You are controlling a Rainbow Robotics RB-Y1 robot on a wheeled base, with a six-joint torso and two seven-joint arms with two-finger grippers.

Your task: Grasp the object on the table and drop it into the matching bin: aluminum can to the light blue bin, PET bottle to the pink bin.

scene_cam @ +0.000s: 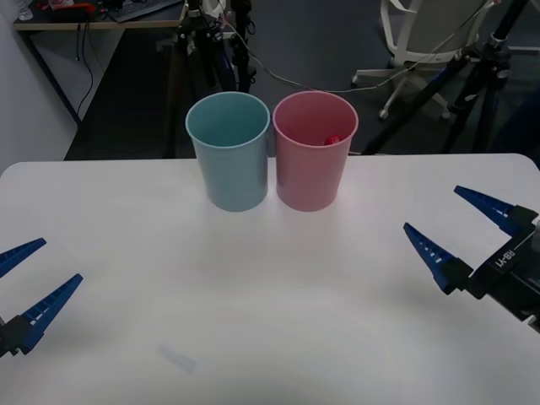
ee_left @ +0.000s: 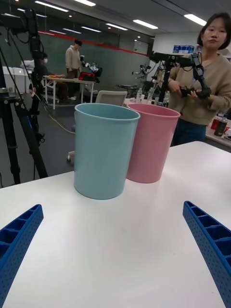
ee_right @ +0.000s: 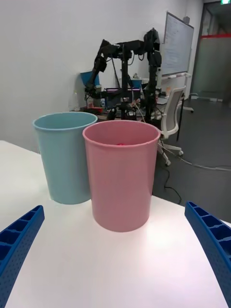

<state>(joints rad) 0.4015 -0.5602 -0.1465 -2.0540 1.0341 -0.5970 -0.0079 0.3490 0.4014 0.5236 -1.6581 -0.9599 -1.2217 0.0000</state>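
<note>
My two bins stand side by side at the far middle of the table (scene_cam: 118,219), the light blue bin (scene_cam: 229,152) on my left and the pink bin (scene_cam: 314,152) on my right, their walls touching or very nearly so. Down inside the pink bin, against its far wall, I can see a small patch of red (scene_cam: 332,139), which matches the red cap of the PET bottle; the rest of the bottle is hidden by the bin's wall, so I cannot tell how it lies. My right gripper (scene_cam: 457,223) hovers over the right side of the table, well apart from the bins, its two blue ribbed fingers spread wide with nothing between them. From my right wrist camera the pink bin (ee_right: 121,175) stands nearer, with the light blue bin (ee_right: 65,156) just beside and behind it. My left gripper (scene_cam: 40,263) hovers at the left edge of the table, fingers likewise spread and holding nothing. From my left wrist camera the light blue bin (ee_left: 105,150) is the nearer one and the pink bin (ee_left: 151,142) stands behind it.
</note>
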